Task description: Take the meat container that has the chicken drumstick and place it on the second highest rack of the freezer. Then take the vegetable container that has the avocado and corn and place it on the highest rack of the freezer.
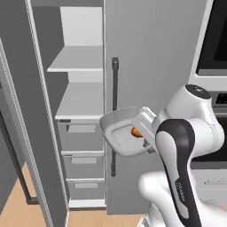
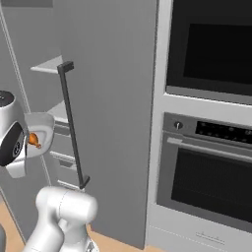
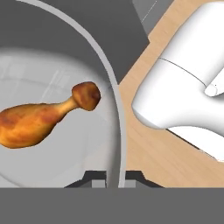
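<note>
My gripper (image 3: 114,178) is shut on the rim of the pale grey meat container (image 1: 120,131), holding it tilted in the air in front of the freezer (image 1: 82,111). The small orange-brown chicken drumstick (image 3: 41,117) lies inside the container, also visible as an orange spot (image 1: 136,132) beside the hand and at the left of the right base view (image 2: 33,140). The container hangs right of the open freezer bay, level with the top drawer and just below the second highest rack (image 1: 82,103). Above that is the highest rack (image 1: 79,60). The vegetable container, avocado and corn are out of view.
Three grey drawers (image 1: 82,153) sit under the shelves. A long dark handle (image 1: 115,95) runs down the grey door panel right behind the container. The freezer's open door (image 1: 24,124) stands at the left. An oven (image 2: 206,172) and a microwave (image 2: 211,47) fill the column to the right.
</note>
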Robot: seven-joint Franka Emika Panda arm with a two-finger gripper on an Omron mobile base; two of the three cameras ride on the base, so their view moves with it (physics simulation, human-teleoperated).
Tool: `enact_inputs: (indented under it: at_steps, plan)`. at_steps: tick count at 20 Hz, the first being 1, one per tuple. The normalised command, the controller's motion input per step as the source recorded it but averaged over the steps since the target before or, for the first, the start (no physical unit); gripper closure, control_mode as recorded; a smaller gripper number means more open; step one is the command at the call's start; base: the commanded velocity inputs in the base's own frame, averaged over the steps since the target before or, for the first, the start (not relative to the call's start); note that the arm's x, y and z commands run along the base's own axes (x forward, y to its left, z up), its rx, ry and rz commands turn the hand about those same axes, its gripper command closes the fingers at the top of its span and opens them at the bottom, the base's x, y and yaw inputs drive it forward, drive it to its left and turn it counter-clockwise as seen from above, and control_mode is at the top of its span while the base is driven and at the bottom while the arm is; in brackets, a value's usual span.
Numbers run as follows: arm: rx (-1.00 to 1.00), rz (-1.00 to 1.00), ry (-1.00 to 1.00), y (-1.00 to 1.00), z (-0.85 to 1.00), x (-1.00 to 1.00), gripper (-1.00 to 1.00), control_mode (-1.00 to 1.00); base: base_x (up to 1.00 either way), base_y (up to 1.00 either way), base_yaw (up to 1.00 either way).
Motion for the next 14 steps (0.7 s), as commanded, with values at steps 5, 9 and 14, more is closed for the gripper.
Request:
enact_inputs:
  at_steps: [5, 9, 14]
  plan:
    - [0.00, 0.00, 0.00, 0.00, 0.00, 0.00, 1.00, 1.00, 0.71, 0.30, -0.17]
    - [0.00, 0.00, 0.00, 0.00, 0.00, 0.00, 1.00, 1.00, 0.42, 0.50, -0.15]
    - [0.00, 0.00, 0.00, 0.00, 0.00, 0.00, 1.00, 1.00, 0.08, 0.46, -0.14]
